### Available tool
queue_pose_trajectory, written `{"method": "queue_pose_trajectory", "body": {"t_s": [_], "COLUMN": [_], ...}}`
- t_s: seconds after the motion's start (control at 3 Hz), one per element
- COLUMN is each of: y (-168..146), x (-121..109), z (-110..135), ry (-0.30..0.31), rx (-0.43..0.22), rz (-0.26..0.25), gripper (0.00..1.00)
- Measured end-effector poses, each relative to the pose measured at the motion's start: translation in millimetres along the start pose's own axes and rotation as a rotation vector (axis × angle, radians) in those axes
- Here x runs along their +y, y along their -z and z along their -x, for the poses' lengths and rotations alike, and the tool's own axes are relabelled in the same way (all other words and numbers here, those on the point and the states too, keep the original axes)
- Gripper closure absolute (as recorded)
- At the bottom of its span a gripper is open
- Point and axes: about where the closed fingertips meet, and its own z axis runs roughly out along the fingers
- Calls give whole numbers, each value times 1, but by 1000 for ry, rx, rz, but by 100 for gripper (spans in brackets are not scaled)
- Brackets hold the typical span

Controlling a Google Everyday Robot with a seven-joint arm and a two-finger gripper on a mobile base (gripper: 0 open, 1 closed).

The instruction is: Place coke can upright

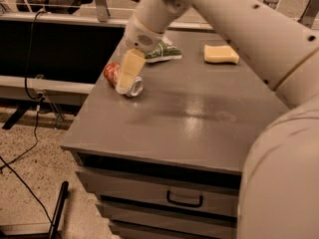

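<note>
The coke can (111, 72) lies on its side near the left edge of the grey cabinet top (189, 118), its silver end facing front right. My gripper (126, 78) reaches down from the upper right and sits right over the middle of the can, covering most of it. The can rests on the top surface.
A green snack bag (162, 52) lies just behind the gripper. A yellow sponge (221, 54) lies at the back right. My arm (259, 39) crosses the right side of the view. The cabinet has drawers below, and cables run on the floor at the left.
</note>
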Motion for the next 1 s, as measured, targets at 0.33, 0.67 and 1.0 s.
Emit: {"method": "queue_pose_trajectory", "body": {"t_s": [0.33,0.67,1.0], "y": [-21,-41,-58], "x": [-5,-9,-15], "z": [13,20,22], "ry": [-75,-157,-256], "rx": [154,284,373], "rz": [-52,-125,-173], "gripper": [0,0,0]}}
